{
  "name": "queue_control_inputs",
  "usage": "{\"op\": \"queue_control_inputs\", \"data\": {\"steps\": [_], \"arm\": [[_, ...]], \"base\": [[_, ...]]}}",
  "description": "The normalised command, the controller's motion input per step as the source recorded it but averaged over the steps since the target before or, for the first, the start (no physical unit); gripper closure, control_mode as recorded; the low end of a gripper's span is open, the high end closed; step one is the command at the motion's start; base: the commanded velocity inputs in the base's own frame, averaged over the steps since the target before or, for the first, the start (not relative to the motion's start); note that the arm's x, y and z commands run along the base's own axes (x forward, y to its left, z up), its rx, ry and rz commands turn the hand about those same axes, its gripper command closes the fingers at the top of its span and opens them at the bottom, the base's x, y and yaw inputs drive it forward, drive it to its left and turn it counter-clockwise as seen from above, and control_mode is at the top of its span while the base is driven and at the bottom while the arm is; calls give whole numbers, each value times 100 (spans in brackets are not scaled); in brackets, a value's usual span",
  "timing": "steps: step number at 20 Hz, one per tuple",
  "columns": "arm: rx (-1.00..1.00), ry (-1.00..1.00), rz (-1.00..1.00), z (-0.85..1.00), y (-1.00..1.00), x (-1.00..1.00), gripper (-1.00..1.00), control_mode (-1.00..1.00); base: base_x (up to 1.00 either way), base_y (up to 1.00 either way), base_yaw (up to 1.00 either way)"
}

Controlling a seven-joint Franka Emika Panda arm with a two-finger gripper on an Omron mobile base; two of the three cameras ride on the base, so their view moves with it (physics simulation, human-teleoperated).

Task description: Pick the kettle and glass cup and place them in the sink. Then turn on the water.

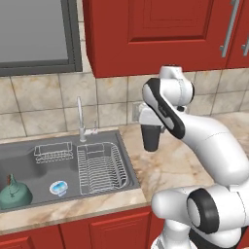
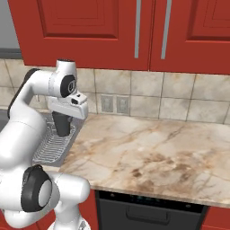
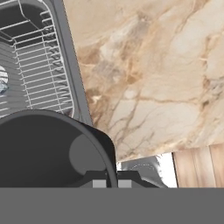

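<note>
My gripper (image 1: 150,128) is shut on the rim of the glass cup (image 1: 151,139), a dark grey tumbler that hangs upright over the counter just right of the sink (image 1: 127,163). From the right base view the glass cup (image 2: 62,124) hangs under the gripper (image 2: 62,115) above the sink's right edge. In the hand view the cup (image 3: 43,148) sits low and left, the gripper (image 3: 111,182) pinching its wall. The teal kettle (image 1: 14,192) stands in the sink's left front corner. No water runs from the chrome faucet (image 1: 80,119).
A wire dish rack (image 1: 99,168) lies in the sink's right half, a small wire basket (image 1: 53,154) at its back. A small blue-white round object (image 1: 58,188) rests on the basin floor. Marble counter (image 2: 148,148) stretches right; red cabinets (image 2: 112,31) hang overhead.
</note>
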Motion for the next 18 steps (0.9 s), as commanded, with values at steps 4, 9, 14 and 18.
{"op": "queue_control_inputs", "data": {"steps": [4, 9, 14, 18], "arm": [[0, 1, 0, -8, 41, 0, 100, -100], [0, 0, 0, -13, 30, 0, 100, -100], [0, 0, 0, -14, 28, 0, 100, -100], [0, 0, 0, -9, 17, 0, 100, -100]], "base": [[0, 0, 0], [0, 0, 0], [0, 0, 0], [0, 0, 0]]}}
